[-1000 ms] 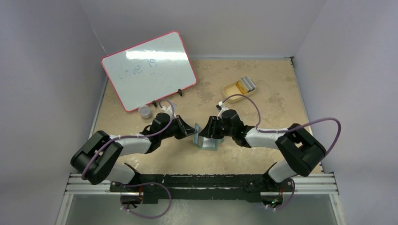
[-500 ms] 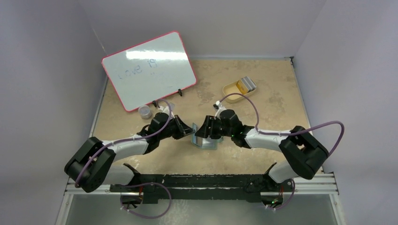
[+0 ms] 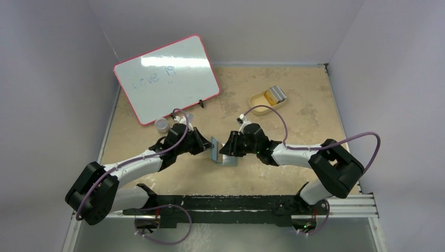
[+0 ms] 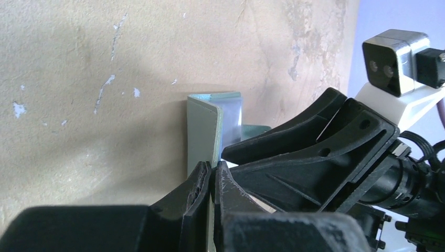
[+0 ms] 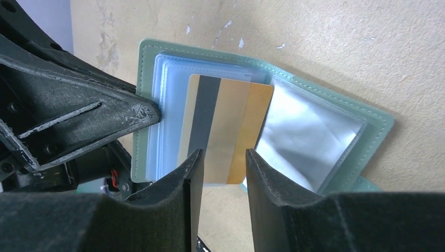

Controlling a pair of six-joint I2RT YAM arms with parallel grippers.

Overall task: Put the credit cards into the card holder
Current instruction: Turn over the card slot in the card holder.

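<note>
Both arms have shifted slightly to the left in the top view, taking the card holder point(image 3: 220, 155) along. The left gripper point(image 4: 212, 177) stays pinched shut on its grey-green cover, propping it open mid-frame on the surface point(image 3: 299, 84). Insertion is in hand: a gold credit card point(image 5: 231, 131) sits part-way in a clear pocket, the right gripper point(image 5: 223, 157) half open over its lower end, gripping nothing. Next, I judge, a square push home — then the other cards point(image 3: 275, 95) in the tan tray point(image 3: 255, 100).

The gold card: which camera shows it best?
The right wrist view: the gold card sits big in the middle, grey stripe showing, against the open card holder. The top view shows the holder tiny, no card visible. The left wrist view shows only the holder's edge.
</note>
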